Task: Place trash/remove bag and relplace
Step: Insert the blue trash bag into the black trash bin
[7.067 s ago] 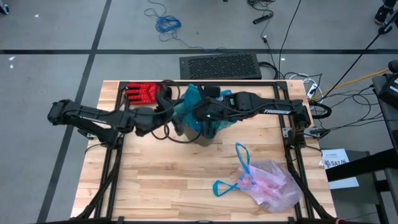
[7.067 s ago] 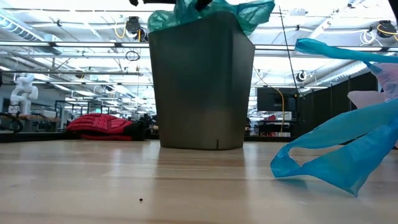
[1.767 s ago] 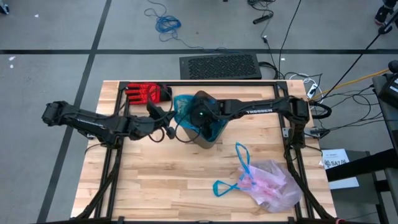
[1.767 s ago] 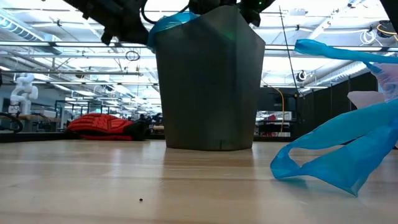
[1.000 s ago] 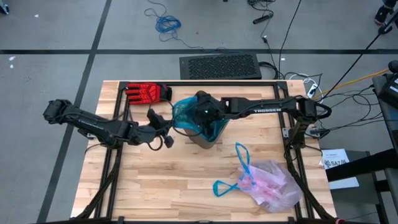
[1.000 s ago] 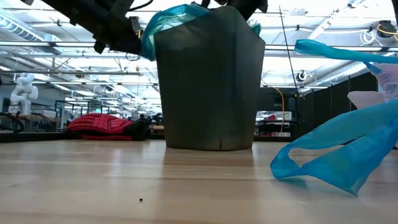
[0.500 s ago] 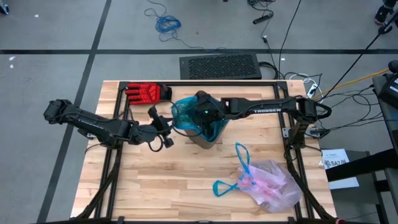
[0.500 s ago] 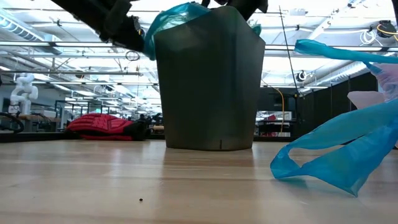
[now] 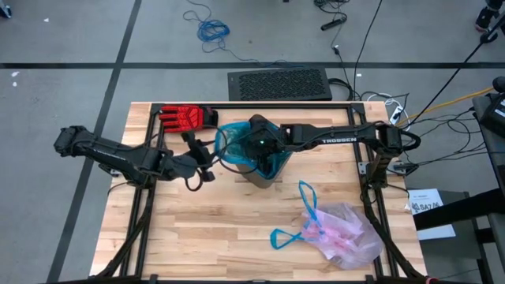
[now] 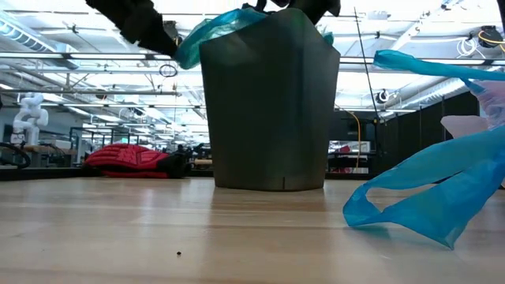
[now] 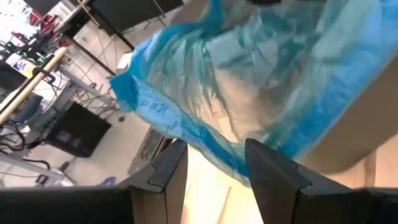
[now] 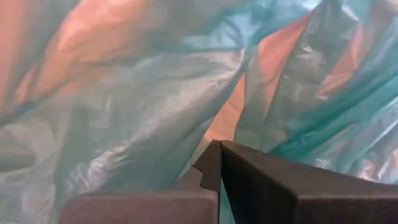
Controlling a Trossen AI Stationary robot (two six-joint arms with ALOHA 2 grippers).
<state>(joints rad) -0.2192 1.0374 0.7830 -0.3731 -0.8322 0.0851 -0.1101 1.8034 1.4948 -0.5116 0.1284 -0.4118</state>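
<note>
Partly open, the left end effector (image 9: pixel 192 150) is seen beside the bin (image 9: pixel 260 170); the clenched right end effector (image 9: pixel 254 144) is sunk inside its teal bag (image 9: pixel 229 142).

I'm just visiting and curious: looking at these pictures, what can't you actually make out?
- Inside of the bin: the high view is blocked by the right arm and the teal bag; the low view shows only its wall.
- Right gripper: down in the teal bag; whether it pinches the plastic is unclear.
- Contents of the pink bag: too small in the high view, cut off by the edge in the low view.
</note>
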